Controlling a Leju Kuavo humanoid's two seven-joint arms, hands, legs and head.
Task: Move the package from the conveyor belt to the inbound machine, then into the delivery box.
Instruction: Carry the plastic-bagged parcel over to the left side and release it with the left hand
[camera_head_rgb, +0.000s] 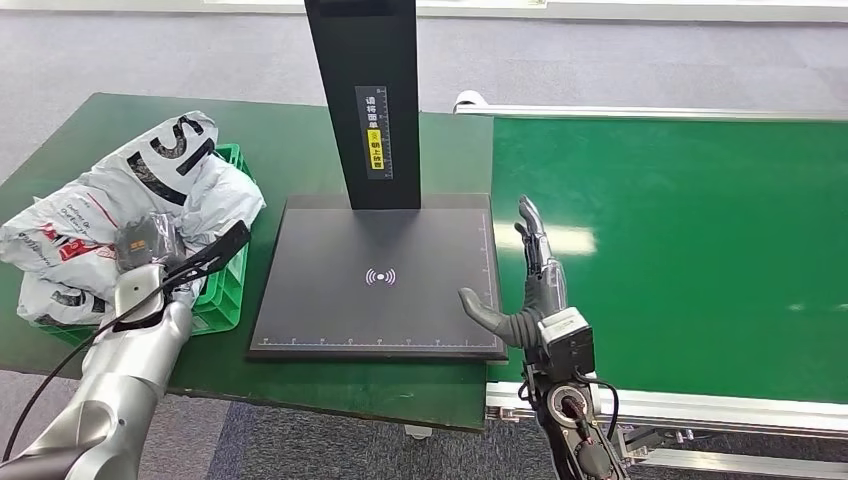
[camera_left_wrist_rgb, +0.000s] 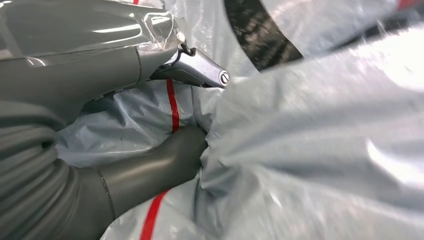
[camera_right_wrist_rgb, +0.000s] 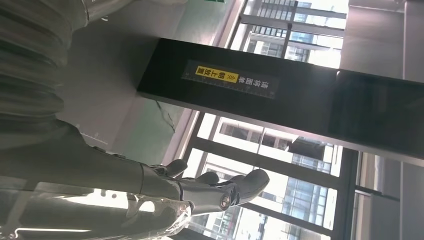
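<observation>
Several grey plastic mail packages (camera_head_rgb: 120, 200) are heaped in the green delivery basket (camera_head_rgb: 225, 290) at the left of the table. My left hand (camera_head_rgb: 185, 268) reaches into that heap. Up close, its thumb (camera_left_wrist_rgb: 165, 162) presses into a fold of a grey package (camera_left_wrist_rgb: 310, 140) with a red stripe, and its fingers (camera_left_wrist_rgb: 200, 70) lie over the same fold, pinching it. My right hand (camera_head_rgb: 530, 290) stands open and upright, with nothing in it, at the right edge of the black inbound machine platform (camera_head_rgb: 380, 280). Its spread fingers (camera_right_wrist_rgb: 200, 190) hold nothing.
The machine's black column (camera_head_rgb: 365, 100) with a yellow label rises behind the platform, seen also in the right wrist view as the column (camera_right_wrist_rgb: 300, 105). The green conveyor belt (camera_head_rgb: 680, 250) runs along the right, with a metal rail at its near edge. The green table ends just before my body.
</observation>
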